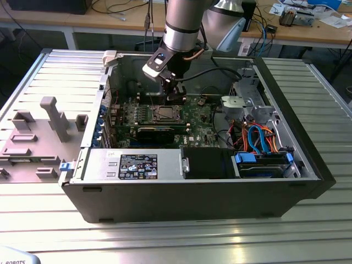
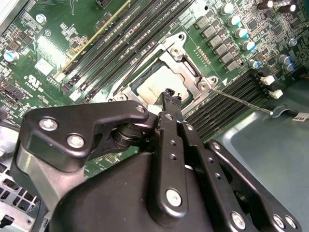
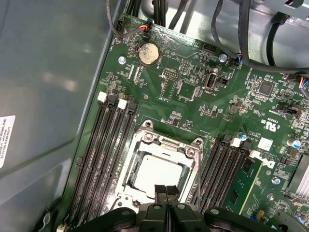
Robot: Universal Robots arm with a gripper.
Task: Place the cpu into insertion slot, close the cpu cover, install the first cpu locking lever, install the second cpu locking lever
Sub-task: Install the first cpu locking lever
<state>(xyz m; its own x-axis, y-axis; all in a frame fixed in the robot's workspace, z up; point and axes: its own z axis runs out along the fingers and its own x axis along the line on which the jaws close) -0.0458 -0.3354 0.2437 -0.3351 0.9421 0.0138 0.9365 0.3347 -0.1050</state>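
Ribbed metal desk (image 1: 165,242) carries an open computer case (image 1: 192,203) lying on its side; wooden benches (image 1: 110,22) with cables stand at the far side. A grey fixture block (image 1: 49,118) sits on the desk toward the exterior view's left of the case.

Arm (image 1: 184,22) comes down from the far side into the case, over the green circuit board (image 1: 198,118).

Insertion slot (image 1: 166,114) is at the middle of the board, between banks of long black memory slots (image 3: 104,159). The cpu cover (image 3: 159,145) lies down flat over the slot. The cpu (image 3: 157,171) is seated inside, its silvery top showing through the cover's window; also seen in the second wrist view (image 2: 154,84), framed by the cover (image 2: 181,63).

A thin wire locking lever (image 2: 236,98) stands raised from a corner of the socket, clear of the cover, with its hooked end in the air.

End effector (image 3: 165,191): fingers clenched together, nothing seen between them. The tip hangs at the edge of the cover's window, just over the rim of the cpu (image 2: 169,94). Contact with the cover or chip cannot be told. In the exterior view the end effector (image 1: 175,94) is just on the far side of the slot.
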